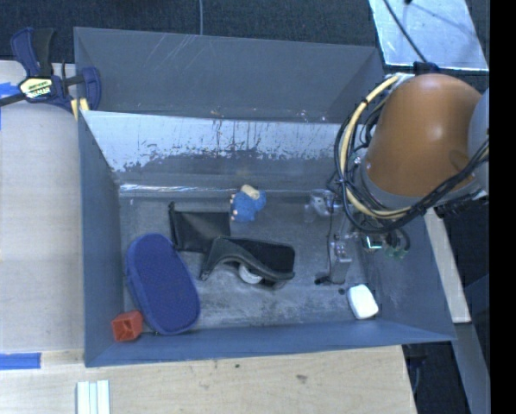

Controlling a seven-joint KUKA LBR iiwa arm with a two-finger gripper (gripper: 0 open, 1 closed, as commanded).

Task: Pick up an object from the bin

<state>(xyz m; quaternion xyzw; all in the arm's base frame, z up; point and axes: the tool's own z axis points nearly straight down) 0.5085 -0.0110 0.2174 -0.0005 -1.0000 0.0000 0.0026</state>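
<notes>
Gripper (336, 274) low over floor on right side of bin (241, 136); spread or pressed together, can't tell. Nearest obj: small white block (362, 301), just beside gripper, toward front-right corner. Black floppy item (249, 260) further left.

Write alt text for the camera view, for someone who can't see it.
A robot arm's claw reaches into the right side of a grey bin, near a small white block. Further left lie a black object, a blue oval case, a red cube and a small blue toy.
</notes>
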